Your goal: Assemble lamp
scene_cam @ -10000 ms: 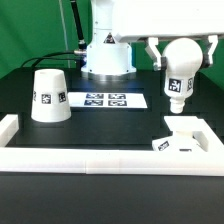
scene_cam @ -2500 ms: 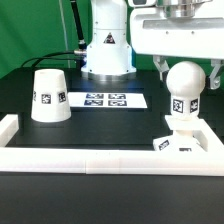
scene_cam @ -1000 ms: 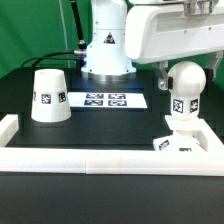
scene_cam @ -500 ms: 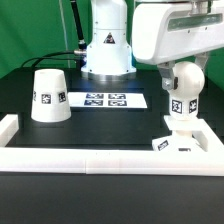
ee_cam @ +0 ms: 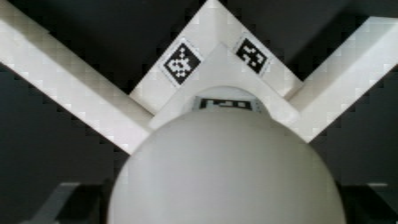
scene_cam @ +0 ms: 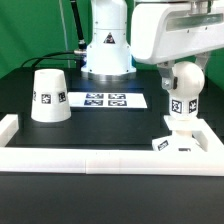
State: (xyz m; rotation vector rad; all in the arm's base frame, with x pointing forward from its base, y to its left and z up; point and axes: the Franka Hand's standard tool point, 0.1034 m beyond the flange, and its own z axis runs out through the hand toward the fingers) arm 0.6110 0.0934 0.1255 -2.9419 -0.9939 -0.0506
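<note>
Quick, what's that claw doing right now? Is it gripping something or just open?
Gripper: closed on the bulb, which stands upright on the base.

Marker board (scene_cam: 105, 99): flat on black table (scene_cam: 110, 128), centre of exterior view, four tags face-up. Long white rail (scene_cam: 100, 158): spans table's 6 o'clock edge, short arm turning back at 9 o'clock. Green backdrop (scene_cam: 35, 25): 10 o'clock.

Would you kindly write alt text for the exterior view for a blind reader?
The arm's tool grips the white bulb, which stands upright on the flat square base at the exterior view's right. The cone shade sits apart at that view's left, beside the marker board.
</note>
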